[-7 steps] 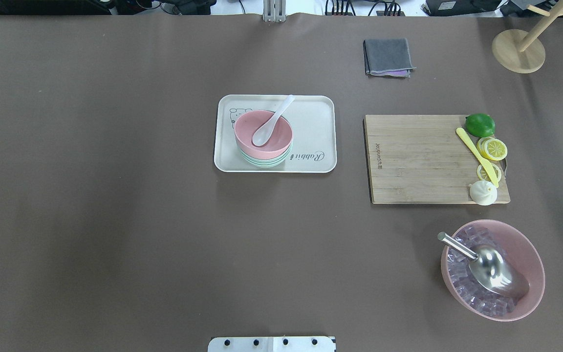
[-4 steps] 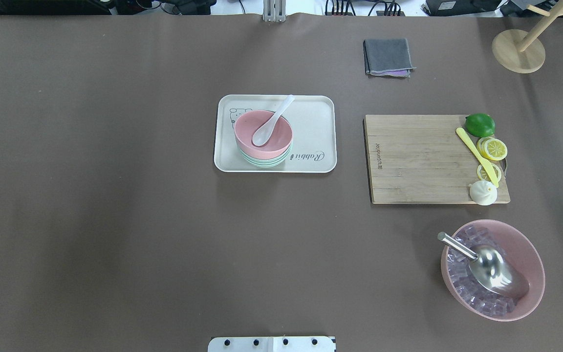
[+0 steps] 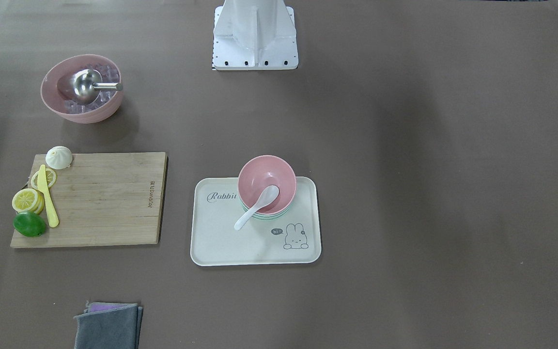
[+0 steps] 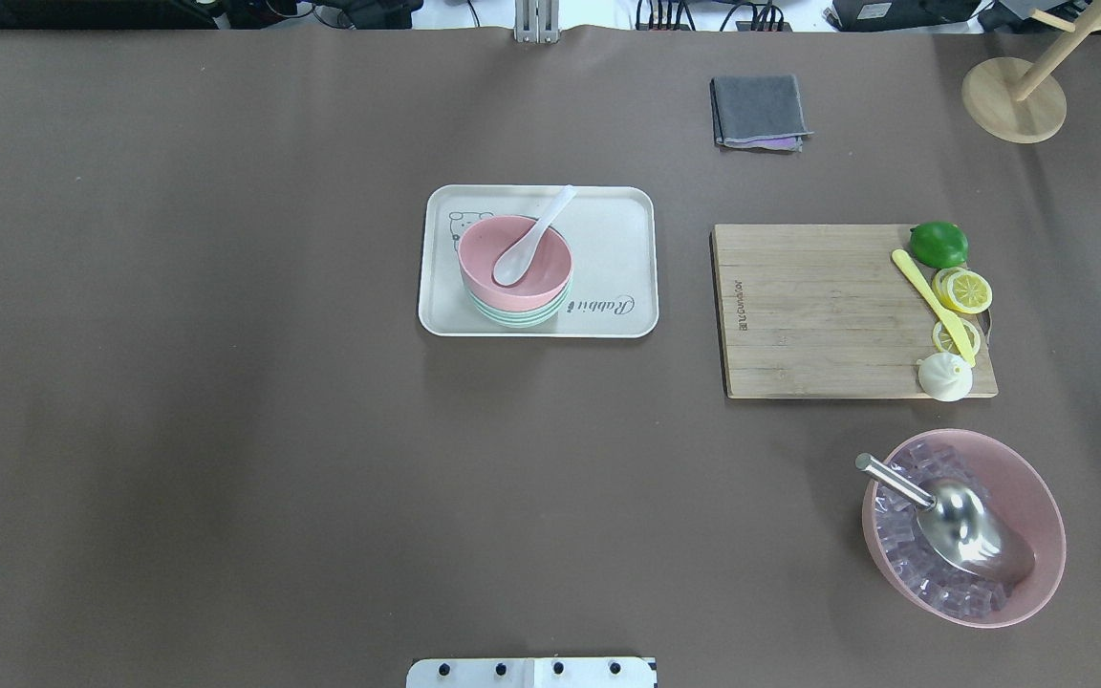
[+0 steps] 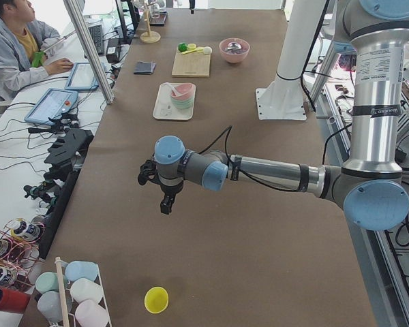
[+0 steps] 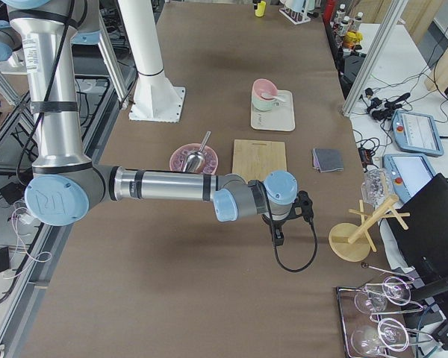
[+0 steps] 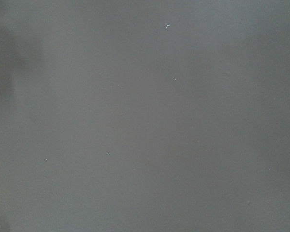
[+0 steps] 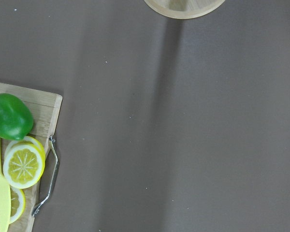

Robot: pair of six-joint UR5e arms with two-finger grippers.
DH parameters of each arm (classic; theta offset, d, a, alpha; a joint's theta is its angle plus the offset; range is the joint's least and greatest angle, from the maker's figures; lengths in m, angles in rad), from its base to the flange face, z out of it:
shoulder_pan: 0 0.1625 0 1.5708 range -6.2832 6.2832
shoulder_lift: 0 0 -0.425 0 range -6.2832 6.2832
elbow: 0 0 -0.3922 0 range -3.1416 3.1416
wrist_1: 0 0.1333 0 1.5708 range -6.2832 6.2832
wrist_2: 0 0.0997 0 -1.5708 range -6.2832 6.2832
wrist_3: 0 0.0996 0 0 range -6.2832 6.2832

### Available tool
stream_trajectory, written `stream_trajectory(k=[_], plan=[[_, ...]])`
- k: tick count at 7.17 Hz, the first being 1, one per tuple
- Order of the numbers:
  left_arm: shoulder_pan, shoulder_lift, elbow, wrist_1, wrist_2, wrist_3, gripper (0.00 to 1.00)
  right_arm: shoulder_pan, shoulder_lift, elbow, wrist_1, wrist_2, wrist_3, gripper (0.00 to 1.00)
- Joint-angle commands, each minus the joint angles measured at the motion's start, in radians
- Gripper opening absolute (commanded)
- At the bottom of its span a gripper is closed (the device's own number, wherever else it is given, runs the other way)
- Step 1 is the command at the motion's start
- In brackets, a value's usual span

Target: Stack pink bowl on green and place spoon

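Observation:
The pink bowl [image 4: 547, 269] sits nested on the green bowl [image 4: 514, 316] on the left part of a cream tray [image 4: 608, 239]. The white spoon [image 4: 518, 259] lies with its scoop inside the pink bowl and its handle over the far rim. The stack also shows in the front view, with the pink bowl [image 3: 265, 175] and the spoon [image 3: 258, 204]. My left gripper [image 5: 165, 201] hangs over bare table far to the left. My right gripper [image 6: 278, 237] hangs past the cutting board, far to the right. I cannot tell whether either is open or shut.
A wooden cutting board [image 4: 818, 306] carries a lime [image 4: 939, 244], lemon slices, a yellow knife [image 4: 933, 304] and a white bun [image 4: 944, 376]. A wider pink bowl [image 4: 1038, 497] holds clear cubes and a steel scoop [image 4: 966, 530]. A grey cloth [image 4: 759, 111] and a wooden stand [image 4: 1014, 100] sit at the back.

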Motion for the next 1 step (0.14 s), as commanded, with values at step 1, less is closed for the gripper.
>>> stream_trajectory(k=[1], plan=[[0.000, 0.001, -0.022, -0.002, -0.001, 0.000, 0.98, 0.000, 0.000, 0.000, -0.001, -0.007, 0.005, 1.00]])
